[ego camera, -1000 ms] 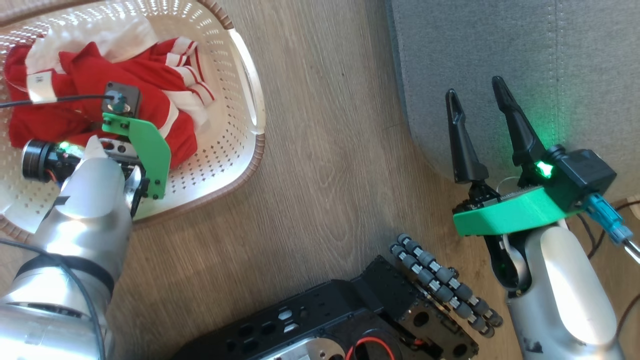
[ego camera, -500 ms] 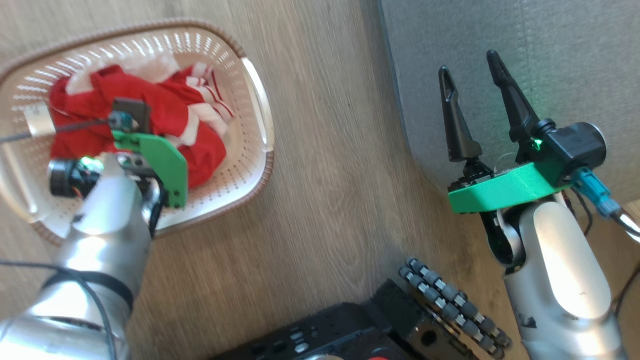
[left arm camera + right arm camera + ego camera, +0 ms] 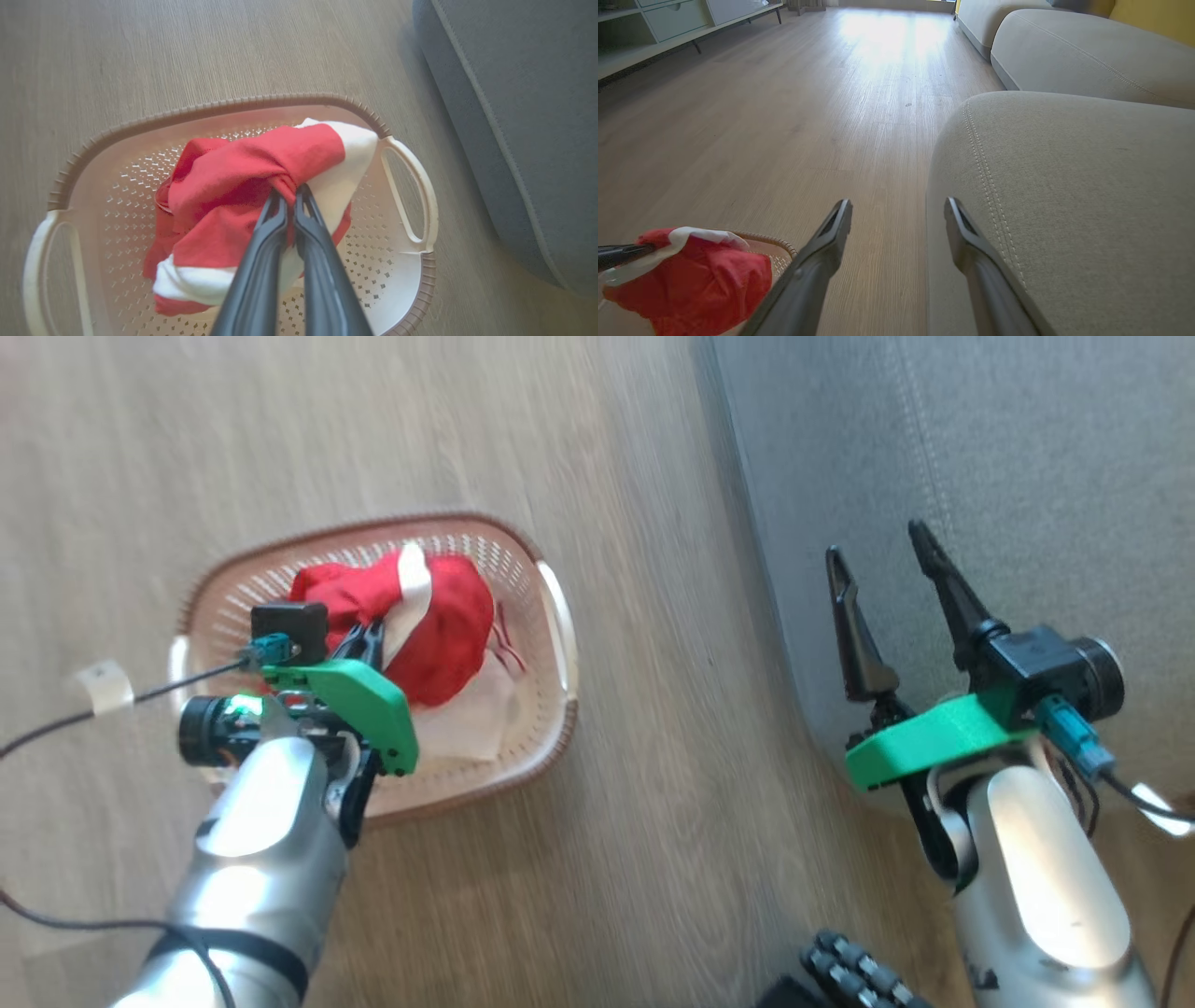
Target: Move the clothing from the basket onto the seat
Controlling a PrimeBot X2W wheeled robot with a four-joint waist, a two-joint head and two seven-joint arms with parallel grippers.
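My left gripper (image 3: 289, 196) is shut on a bunch of the red and white clothing (image 3: 243, 168), held up over the cream basket (image 3: 233, 105) on the wood floor. The cloth's lower folds hang down toward the basket's perforated floor. The head view has the left gripper (image 3: 364, 639) over the basket (image 3: 551, 616), pinching the clothing (image 3: 439, 625). My right gripper (image 3: 878, 546) stands open and empty over the edge of the grey seat (image 3: 1008, 448). From the right wrist, the right gripper (image 3: 897, 205) points along the seat (image 3: 1064, 186), with the clothing (image 3: 700, 280) at lower left.
Wood floor separates the basket from the seat. A second pale cushion (image 3: 1087, 56) lies beyond the seat, and a low white cabinet (image 3: 668, 18) stands far left. My base's black rollers (image 3: 859, 975) sit at the bottom. A cable with white tape (image 3: 103, 681) trails left.
The head camera has pulled back and up, so the basket looks smaller. My left gripper has lifted the bunched clothing up from the basket floor. The right gripper stays open by the seat.
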